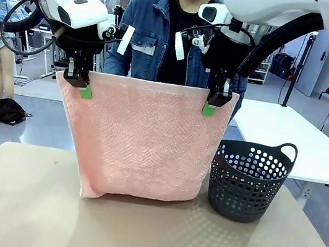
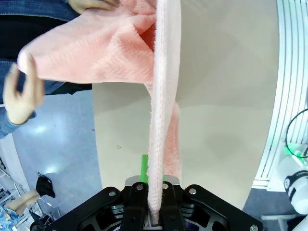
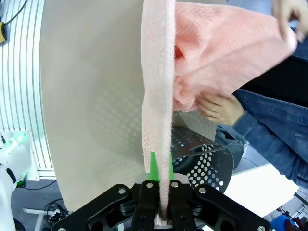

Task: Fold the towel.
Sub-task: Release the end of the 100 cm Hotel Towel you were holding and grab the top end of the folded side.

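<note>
The towel [image 1: 139, 141] hangs as a flat sheet just beside the basket [image 1: 248, 182], its lower edge seemingly reaching the worktop [image 1: 21, 201] and its top edge level. The left end effector [image 1: 86, 90] is clamped on the top corner farther from the basket, the right end effector [image 1: 209, 109] on the nearer one, so the cloth drops straight below both. Behind the sheet a person's hand [image 2: 19, 94] holds more cloth, and how that part hangs is hidden.
</note>
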Robot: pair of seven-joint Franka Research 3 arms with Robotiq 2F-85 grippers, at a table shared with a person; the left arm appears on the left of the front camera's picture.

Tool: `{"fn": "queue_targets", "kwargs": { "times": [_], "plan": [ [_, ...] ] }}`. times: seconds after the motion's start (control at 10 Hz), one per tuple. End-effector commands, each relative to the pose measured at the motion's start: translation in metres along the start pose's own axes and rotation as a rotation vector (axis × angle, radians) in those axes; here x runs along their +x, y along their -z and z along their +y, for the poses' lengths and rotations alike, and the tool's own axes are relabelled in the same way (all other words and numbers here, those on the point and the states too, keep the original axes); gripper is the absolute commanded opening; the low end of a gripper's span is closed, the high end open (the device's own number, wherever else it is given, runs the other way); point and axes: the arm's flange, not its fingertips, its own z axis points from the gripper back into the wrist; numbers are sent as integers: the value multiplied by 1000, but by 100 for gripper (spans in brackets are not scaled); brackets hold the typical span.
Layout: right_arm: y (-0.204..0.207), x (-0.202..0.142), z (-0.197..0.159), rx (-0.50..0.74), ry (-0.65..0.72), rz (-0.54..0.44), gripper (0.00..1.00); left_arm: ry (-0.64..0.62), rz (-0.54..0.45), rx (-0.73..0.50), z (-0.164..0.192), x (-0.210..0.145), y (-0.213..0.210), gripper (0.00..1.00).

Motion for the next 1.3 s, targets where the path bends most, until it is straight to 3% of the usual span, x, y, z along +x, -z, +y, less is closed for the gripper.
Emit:
{"fn": "queue_targets", "kwargs": {
  "times": [0.0, 1.2],
  "plan": [
    [0, -1, 0, -2, 0, 3, 0, -1, -3, 2, 1, 0, -2, 0],
    [0, -1, 0, -2, 0, 3, 0, -1, -3, 2, 1, 0, -2, 0]
  ]
}}
